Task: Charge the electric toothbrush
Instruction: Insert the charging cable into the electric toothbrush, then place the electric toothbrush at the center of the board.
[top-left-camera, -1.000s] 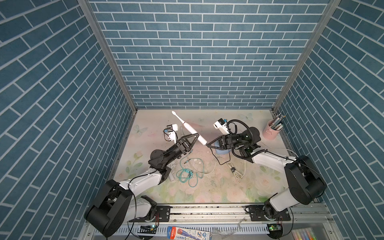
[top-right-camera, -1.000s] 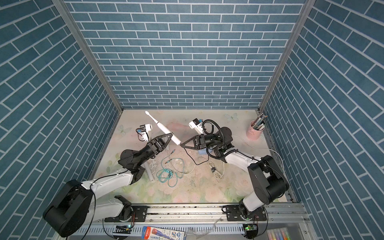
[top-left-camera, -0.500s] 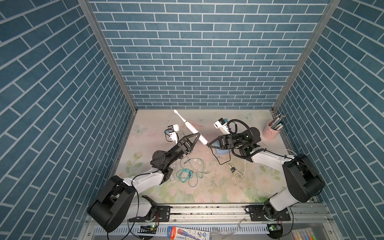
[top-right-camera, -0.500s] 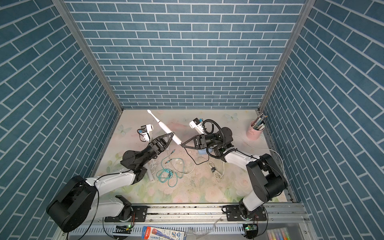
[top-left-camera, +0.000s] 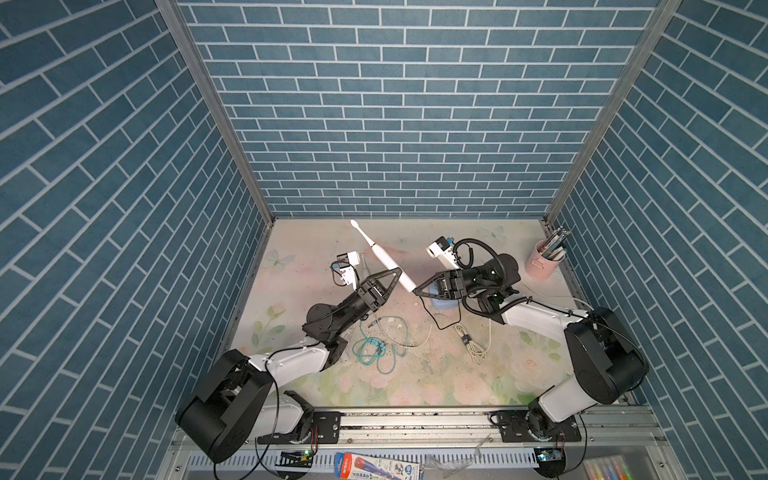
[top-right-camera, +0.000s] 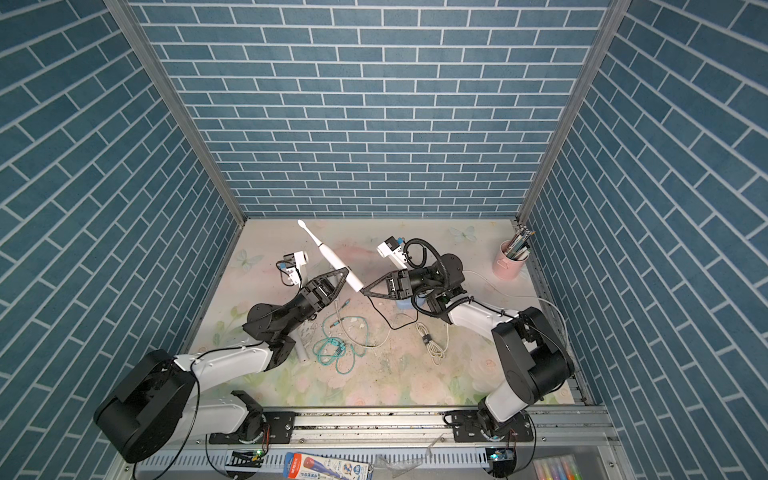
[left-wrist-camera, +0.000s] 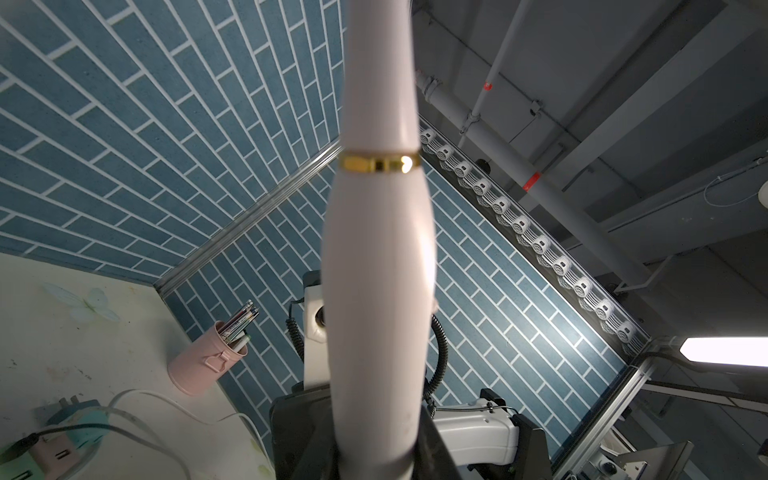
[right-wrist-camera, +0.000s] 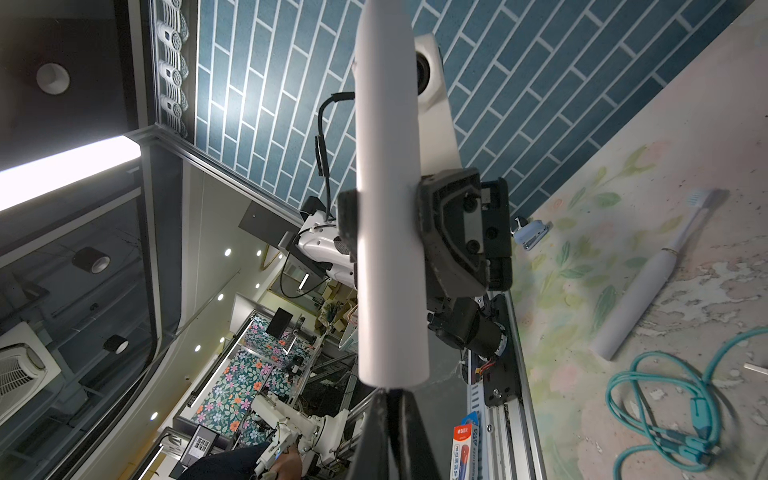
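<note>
Electric toothbrush (top-left-camera: 380, 254): likely light, stiff, slippery; my left tool (top-left-camera: 398, 273) is clamping its lower handle, right tool (top-left-camera: 416, 292) pinching black cable (top-left-camera: 430, 318) at base.

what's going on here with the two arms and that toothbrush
The left gripper holds the white electric toothbrush up off the table, tilted, with its brush head towards the back wall. The right gripper is shut at the handle's bottom end, apparently pinching the end of the black cable against it. Whether the plug is seated cannot be told. A second toothbrush lies on the table.
</note>
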